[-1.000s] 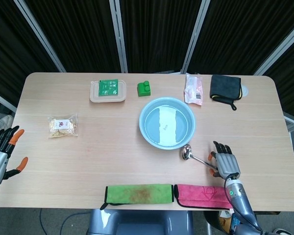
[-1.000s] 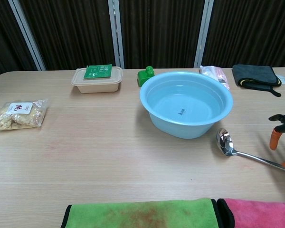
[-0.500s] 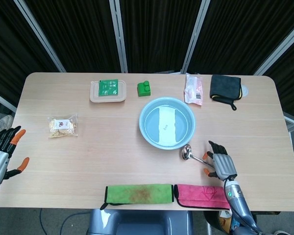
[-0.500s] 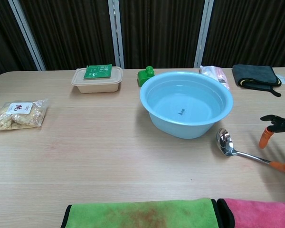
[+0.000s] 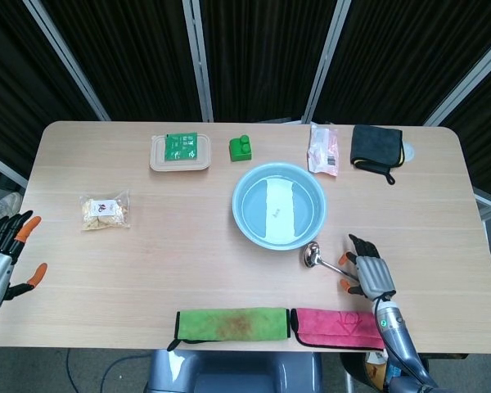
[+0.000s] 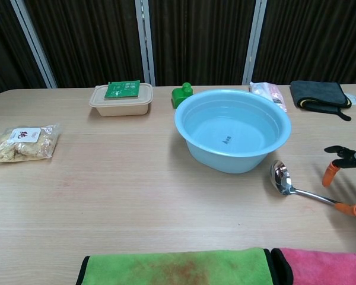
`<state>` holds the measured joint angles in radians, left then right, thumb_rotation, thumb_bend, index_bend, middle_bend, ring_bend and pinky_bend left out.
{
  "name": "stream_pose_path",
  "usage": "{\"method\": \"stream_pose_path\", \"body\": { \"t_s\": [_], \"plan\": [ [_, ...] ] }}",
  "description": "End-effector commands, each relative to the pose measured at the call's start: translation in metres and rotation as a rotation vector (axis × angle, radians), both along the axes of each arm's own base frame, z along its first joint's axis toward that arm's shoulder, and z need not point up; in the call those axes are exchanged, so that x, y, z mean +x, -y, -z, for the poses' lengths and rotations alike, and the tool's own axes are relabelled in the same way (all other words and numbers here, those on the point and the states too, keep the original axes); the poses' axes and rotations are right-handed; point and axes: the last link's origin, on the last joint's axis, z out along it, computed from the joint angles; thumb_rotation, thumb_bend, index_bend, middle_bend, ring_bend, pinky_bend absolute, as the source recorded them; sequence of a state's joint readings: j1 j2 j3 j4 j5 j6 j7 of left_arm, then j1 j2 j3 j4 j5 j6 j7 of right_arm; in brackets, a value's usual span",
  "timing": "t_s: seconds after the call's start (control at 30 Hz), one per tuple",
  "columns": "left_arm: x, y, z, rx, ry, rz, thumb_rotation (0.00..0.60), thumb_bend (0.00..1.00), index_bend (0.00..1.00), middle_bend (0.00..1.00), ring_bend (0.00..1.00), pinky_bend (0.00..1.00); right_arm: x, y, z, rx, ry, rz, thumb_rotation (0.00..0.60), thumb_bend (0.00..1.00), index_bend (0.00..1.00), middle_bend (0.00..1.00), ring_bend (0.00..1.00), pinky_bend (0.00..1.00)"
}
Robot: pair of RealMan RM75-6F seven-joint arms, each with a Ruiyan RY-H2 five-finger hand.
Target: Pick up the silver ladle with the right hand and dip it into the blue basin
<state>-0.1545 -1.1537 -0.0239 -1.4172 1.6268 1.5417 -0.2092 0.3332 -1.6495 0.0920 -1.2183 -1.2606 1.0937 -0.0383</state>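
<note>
The right hand [image 5: 368, 271] rests open over the handle end of the silver metal ladle [image 5: 321, 259], fingers spread, not gripping. The ladle's bowl lies on the desk [image 5: 172, 246] left of the hand, beside the round blue plastic basin [image 5: 278, 205]. The left hand [image 5: 2, 260] hangs open.

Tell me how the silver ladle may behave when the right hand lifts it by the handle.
The silver ladle looks like rigid metal, so it should not bend. Its thin, shiny handle may slip or twist in the right hand. The round bowl end probably weighs more, so it may dip downward.
</note>
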Motion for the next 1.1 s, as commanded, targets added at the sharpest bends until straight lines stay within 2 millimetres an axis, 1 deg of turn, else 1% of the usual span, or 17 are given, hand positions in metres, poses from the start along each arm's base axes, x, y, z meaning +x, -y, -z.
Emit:
{"method": "stream_pose_path", "body": {
  "t_s": [0.03,0.2,0.33,0.43,0.53,0.73,0.93,1.1],
  "plan": [
    [0.000,0.000,0.001,-0.001,-0.002,0.002,0.600,0.36,0.05,0.00,0.00,0.00,-0.002,0.002,0.005,-0.020,-0.019,-0.022,0.600,0.25,0.43,0.00,0.00,0.00],
    [0.000,0.000,0.002,-0.006,-0.007,0.005,0.600,0.36,0.06,0.00,0.00,0.00,-0.011,0.003,0.008,-0.011,-0.046,-0.010,0.600,0.25,0.43,0.00,0.00,0.00],
    [0.000,0.000,0.001,-0.003,-0.005,0.002,0.600,0.36,0.06,0.00,0.00,0.00,-0.021,0.002,0.005,0.007,-0.106,0.002,0.600,0.25,0.43,0.00,0.00,0.00],
    [-0.001,-0.001,0.002,-0.002,-0.005,-0.002,0.600,0.36,0.06,0.00,0.00,0.00,-0.024,-0.002,0.001,0.046,-0.165,0.010,0.600,0.25,0.43,0.00,0.00,0.00],
    [-0.001,-0.001,0.002,0.000,-0.008,-0.006,0.600,0.36,0.06,0.00,0.00,0.00,-0.023,-0.005,-0.003,0.080,-0.202,0.026,0.600,0.25,0.43,0.00,0.00,0.00],
    [-0.001,-0.001,0.003,-0.002,-0.006,-0.005,0.600,0.36,0.06,0.00,0.00,0.00,-0.016,-0.007,-0.010,0.102,-0.231,0.044,0.600,0.25,0.43,0.00,0.00,0.00],
    [-0.001,-0.001,0.001,-0.004,0.000,-0.005,0.600,0.36,0.06,0.00,0.00,0.00,-0.014,-0.009,-0.011,0.138,-0.275,0.059,0.600,0.25,0.43,0.00,0.00,0.00],
    [-0.001,0.000,-0.001,0.005,0.008,0.001,0.600,0.37,0.06,0.00,0.00,0.00,-0.009,-0.008,-0.012,0.139,-0.291,0.058,0.600,0.25,0.43,0.00,0.00,0.00]
  ]
}}
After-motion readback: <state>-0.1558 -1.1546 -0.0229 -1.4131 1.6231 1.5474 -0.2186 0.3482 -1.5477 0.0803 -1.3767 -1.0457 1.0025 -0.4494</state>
